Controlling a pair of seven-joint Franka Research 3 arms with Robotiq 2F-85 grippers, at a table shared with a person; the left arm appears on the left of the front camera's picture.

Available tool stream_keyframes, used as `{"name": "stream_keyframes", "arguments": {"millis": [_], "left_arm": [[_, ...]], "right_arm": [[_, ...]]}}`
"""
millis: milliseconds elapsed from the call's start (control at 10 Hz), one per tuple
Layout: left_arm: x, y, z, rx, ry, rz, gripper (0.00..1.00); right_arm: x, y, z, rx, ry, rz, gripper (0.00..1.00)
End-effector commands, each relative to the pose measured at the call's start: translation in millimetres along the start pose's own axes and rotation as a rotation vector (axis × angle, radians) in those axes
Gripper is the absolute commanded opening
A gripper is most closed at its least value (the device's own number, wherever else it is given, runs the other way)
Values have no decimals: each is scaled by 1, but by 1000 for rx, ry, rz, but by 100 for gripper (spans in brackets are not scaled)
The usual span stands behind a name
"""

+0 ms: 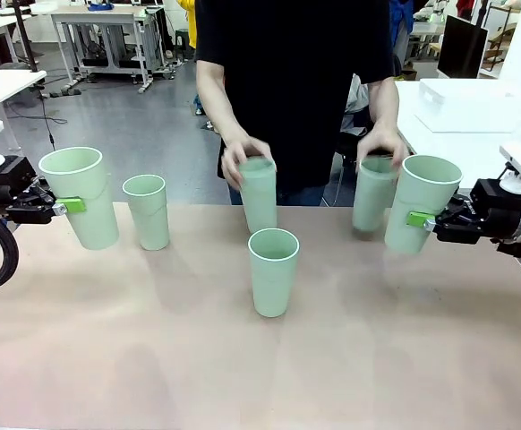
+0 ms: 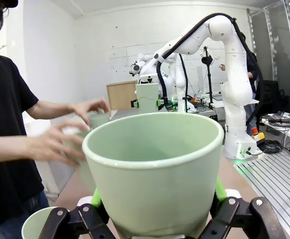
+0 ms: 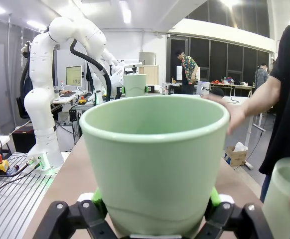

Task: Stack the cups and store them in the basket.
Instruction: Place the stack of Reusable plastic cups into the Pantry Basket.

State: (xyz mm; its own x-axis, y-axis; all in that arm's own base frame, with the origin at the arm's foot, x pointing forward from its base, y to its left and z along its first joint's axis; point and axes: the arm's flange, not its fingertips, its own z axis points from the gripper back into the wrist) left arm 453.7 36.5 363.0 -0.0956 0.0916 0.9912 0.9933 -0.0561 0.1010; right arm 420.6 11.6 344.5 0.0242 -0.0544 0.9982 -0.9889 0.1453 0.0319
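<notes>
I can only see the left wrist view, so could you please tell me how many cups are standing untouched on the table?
Observer: Two: one cup beside the held cup in the left hand, and a middle cup nearer the robot's side.
Operator: Thank you; where is the basket?
Observer: The basket sits on a white side table, beyond the right hand holding the right cup.
</notes>
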Motion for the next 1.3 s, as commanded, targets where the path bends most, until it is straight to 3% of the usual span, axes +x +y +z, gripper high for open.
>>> {"name": "stream_keyframes", "arguments": {"millis": [0, 1200], "left_arm": [[4, 1, 0, 4, -2, -3, 90], [4, 1, 0, 4, -2, -3, 90]], "right_arm": [[4, -2, -1, -5, -11, 7, 86], [4, -2, -1, -5, -11, 7, 86]]}}
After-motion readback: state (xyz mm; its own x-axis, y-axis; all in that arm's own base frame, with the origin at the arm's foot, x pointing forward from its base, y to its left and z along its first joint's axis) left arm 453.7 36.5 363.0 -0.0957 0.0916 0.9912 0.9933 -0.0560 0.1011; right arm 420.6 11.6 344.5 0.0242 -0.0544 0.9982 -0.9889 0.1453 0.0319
